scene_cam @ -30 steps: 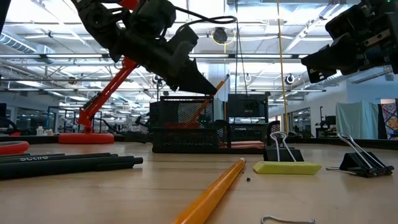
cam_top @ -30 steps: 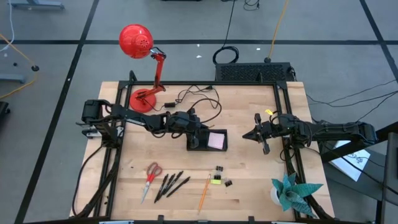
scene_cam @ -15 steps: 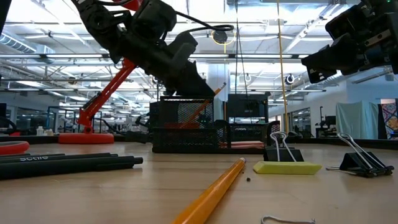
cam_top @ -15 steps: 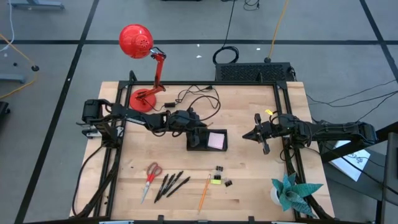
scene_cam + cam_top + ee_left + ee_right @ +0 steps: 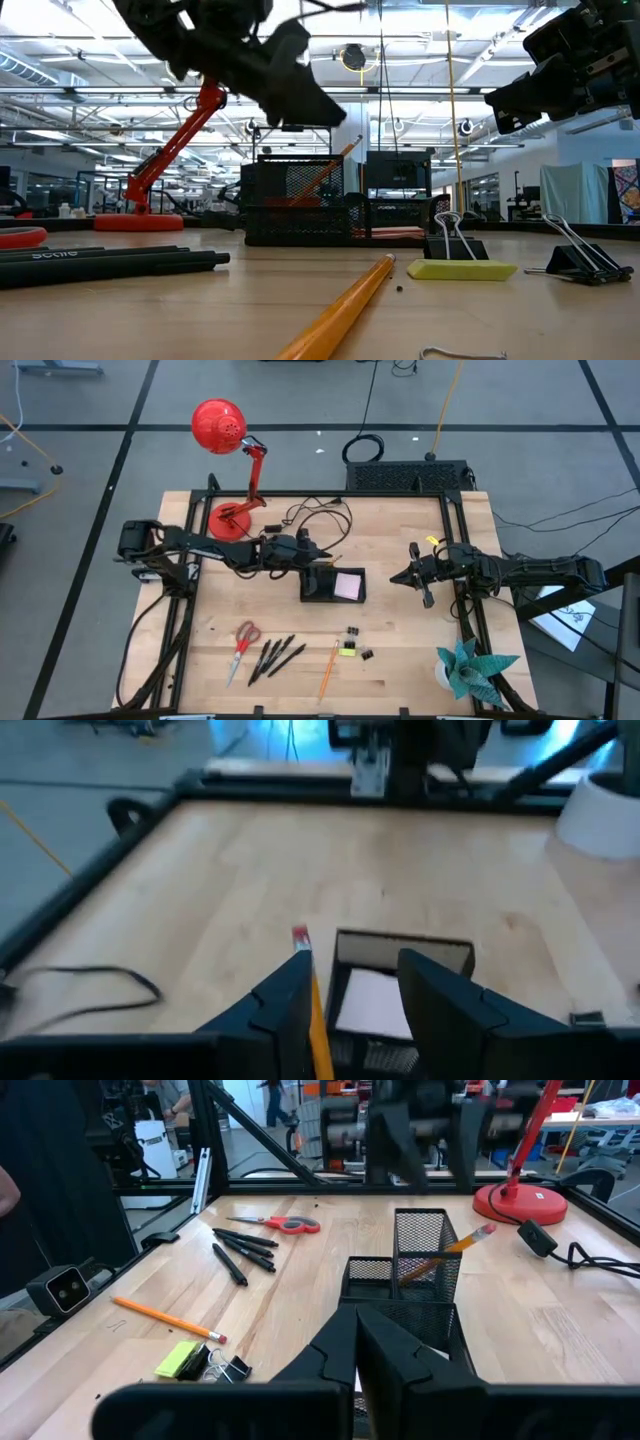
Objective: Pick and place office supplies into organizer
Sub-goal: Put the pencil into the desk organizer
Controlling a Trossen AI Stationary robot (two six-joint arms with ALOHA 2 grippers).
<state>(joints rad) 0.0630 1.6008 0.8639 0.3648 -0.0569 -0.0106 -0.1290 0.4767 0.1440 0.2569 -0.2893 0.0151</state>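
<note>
The black mesh organizer (image 5: 333, 586) sits mid-table with the pale sticky-note pad (image 5: 348, 585) in its low section. An orange pencil (image 5: 455, 1245) stands in the tall compartment and leans on its rim, eraser end up (image 5: 300, 935). My left gripper (image 5: 355, 970) hangs open just above that compartment (image 5: 300, 190), clear of the pencil. My right gripper (image 5: 360, 1345) is shut and hovers right of the organizer (image 5: 415, 575). Red-handled scissors (image 5: 243, 640), black pens (image 5: 275, 655), another orange pencil (image 5: 328, 668), binder clips (image 5: 355, 634) and a yellow-green piece (image 5: 347, 649) lie near the table's near edge.
A red desk lamp (image 5: 235, 515) and black cables (image 5: 315, 515) occupy the far left part of the table. A teal paper plant (image 5: 470, 665) stands at the near right corner. Bare wood lies between the organizer and the row of supplies.
My left gripper has risen from the top of the tall compartment. The orange pencil has stayed leaning in the compartment, now clear of the fingers. My right arm has kept still.
</note>
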